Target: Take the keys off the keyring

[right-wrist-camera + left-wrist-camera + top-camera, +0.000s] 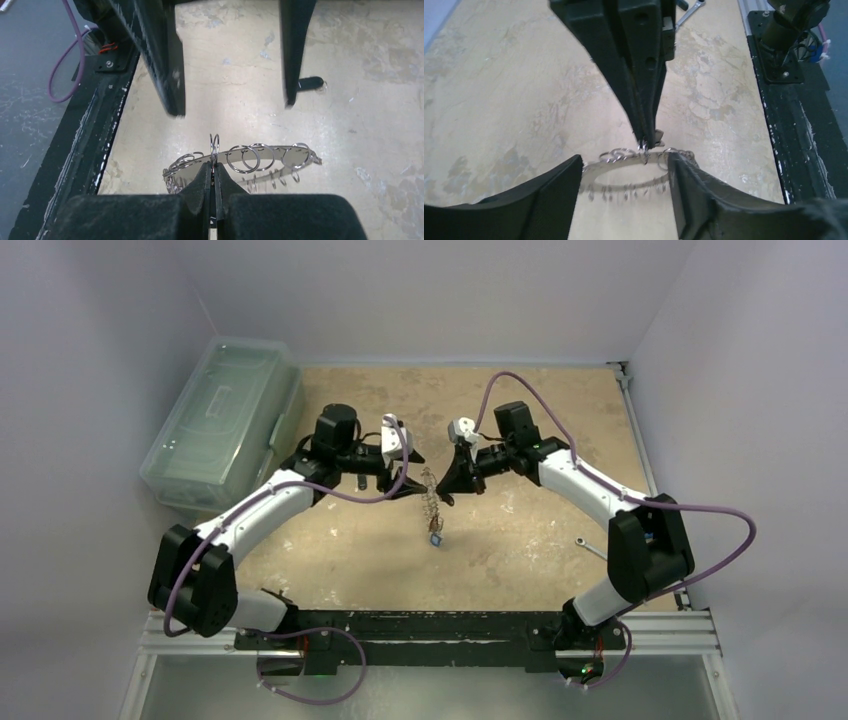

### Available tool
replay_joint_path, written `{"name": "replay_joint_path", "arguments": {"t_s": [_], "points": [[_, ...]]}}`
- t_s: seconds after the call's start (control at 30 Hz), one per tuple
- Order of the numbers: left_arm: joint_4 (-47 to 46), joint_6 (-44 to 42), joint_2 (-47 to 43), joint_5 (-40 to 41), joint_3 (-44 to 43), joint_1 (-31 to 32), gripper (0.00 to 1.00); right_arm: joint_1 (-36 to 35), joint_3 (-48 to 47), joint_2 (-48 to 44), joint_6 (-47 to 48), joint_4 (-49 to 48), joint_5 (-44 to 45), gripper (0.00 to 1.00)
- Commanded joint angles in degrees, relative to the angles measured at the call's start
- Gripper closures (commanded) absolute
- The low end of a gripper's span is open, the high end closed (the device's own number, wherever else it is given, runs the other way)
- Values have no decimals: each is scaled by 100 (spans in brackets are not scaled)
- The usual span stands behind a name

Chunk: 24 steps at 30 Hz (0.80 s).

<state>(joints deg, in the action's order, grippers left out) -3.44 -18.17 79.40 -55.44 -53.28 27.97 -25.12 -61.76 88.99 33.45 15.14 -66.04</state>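
The keyring (280, 150) is a thin silvery hoop fringed with small split rings, held flat well above the table. In the top view it (430, 498) hangs between the two grippers, with a blue-headed key (436, 537) at its near end. My right gripper (214, 167) is shut on one upright split ring (214, 142) at the hoop's edge; something thin shows between its pads. My left gripper (626, 167) is open wide, one finger (549, 200) at each side of the hoop (624, 162), which lies just past the tips. A black-headed key (310, 83) lies on the table.
A clear plastic box (222, 420) stands at the back left. A silver spanner (592, 546) lies at the right near the right arm, and also shows in the left wrist view (689, 12). The black base rail (430, 625) runs along the near edge.
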Motion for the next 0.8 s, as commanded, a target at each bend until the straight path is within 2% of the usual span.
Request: {"name": "replay_joint_path", "arguments": {"t_s": [0.0,0.07,0.13,0.17,0.27,0.37,0.43,0.53,0.6,0.77], "points": [[2328,-1803,-286,253,-834,-251,32,-7,-423,-36,382,778,354,100],[2805,-2029,-268,502,-1043,-249,25,-15,-469,-23,448,988,473,100],[3135,-2080,-247,716,-1218,-248,23,-20,-551,6,456,1163,533,100],[3423,-2339,-218,729,-1321,-248,22,-50,-599,23,435,1232,594,100],[4102,-2905,-96,751,-1613,-239,10,-197,-735,48,421,1444,877,100],[4842,-3816,64,803,-1983,-109,6,-339,-811,63,337,1583,1059,100],[4887,-4016,65,1121,-1981,269,11,-412,-879,104,267,1672,1152,100],[4274,-3740,-53,1763,-1693,924,24,-437,-982,149,50,1721,1197,100],[3892,-3518,-71,1946,-1556,1133,35,-452,-1071,184,-14,1839,1201,100],[3601,-3246,167,2371,-1654,1409,54,-516,-1202,201,-67,2087,1226,100]]}}
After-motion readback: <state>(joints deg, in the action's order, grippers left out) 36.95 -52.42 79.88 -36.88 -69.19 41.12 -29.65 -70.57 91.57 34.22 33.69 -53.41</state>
